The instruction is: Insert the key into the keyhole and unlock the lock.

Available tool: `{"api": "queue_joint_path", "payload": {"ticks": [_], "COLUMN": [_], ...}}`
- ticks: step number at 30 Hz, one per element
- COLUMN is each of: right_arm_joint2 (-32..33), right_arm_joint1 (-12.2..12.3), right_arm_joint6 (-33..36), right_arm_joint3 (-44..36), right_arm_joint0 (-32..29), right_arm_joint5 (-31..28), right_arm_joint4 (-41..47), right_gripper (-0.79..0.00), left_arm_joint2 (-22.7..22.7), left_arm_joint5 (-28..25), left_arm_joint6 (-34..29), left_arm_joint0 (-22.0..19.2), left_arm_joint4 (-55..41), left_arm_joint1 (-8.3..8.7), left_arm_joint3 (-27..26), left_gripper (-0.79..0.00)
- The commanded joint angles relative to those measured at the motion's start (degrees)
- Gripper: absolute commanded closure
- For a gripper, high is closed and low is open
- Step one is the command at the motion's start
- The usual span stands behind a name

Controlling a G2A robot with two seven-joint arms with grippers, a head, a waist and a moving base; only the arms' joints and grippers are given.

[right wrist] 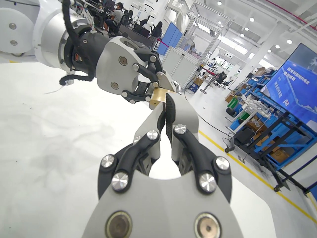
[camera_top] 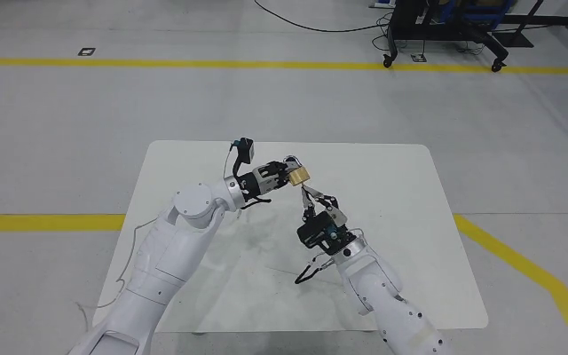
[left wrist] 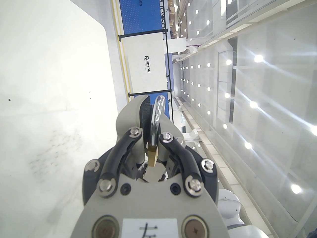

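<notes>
I am clenching my left gripper point(camera_top: 286, 173) on the small brass-bodied padlock point(right wrist: 158, 96), its polished steel shackle point(left wrist: 158, 108) lying between the pads and the body sticking out toward my right gripper, all of it raised above the white rectangular table point(camera_top: 399, 266). I am keeping my right gripper point(right wrist: 168, 105) pressed shut with its tips just beside the brass body. I cannot make out the key between those ribbed pads, so I am only judging that it is pinched there.

I am treating the padlock as dense, rigid and smooth, so likely to twist in a light grip. Holding it firmly at the shackle and flanks is leaving the keyhole end free. The key I am expecting to be thin and stiff, best pinched flat across its head so that turning force carries through.

As for writing, a white label point(left wrist: 149, 227) on my left wrist housing is carrying a hand-drawn mark, and blue and white panels in the hall are bearing print that I am leaving unread
</notes>
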Motion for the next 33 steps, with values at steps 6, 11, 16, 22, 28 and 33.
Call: {"api": "queue_joint_path", "payload": {"ticks": [6, 11, 16, 22, 28, 33], "right_arm_joint2": [2.3, 4.2, 5.3, 6.2, 10.0, 19.8], "right_arm_joint1": [-0.3, -0.2, 0.0, 0.1, 0.5, 1.2], "right_arm_joint6": [-0.2, -0.2, -0.4, 0.7, -1.6, -7.8], "right_arm_joint3": [-1.6, -2.6, -3.5, -4.9, -6.9, -9.9], "right_arm_joint0": [-1.5, -2.6, -3.8, -5.2, -8.4, -13.7], "right_arm_joint5": [-5.7, -8.4, -10.2, -12.6, -13.4, -13.1], "right_arm_joint4": [18.6, 24.6, 26.8, 32.4, 35.4, 41.8], "right_gripper": [0.000, 0.000, 0.000, -0.619, -0.785, -0.785], "left_arm_joint2": [-0.2, -0.2, -0.3, -0.3, 1.0, 2.6], "left_arm_joint5": [-0.2, -0.5, -0.9, -2.0, -2.4, -1.4], "left_arm_joint6": [-0.4, -0.5, -0.3, 0.7, 2.2, 0.9], "left_arm_joint0": [0.1, 0.1, 0.2, 0.1, 0.1, 0.6], "left_arm_joint4": [-0.4, -0.5, -0.3, 1.3, 6.4, 13.5], "left_arm_joint1": [-0.03, -0.06, -0.09, -0.10, -0.09, 0.26], "left_arm_joint3": [0.0, 0.0, -0.1, -0.5, -1.2, -2.1], "left_gripper": [0.000, 0.000, 0.000, 0.000, 0.000, 0.000]}}
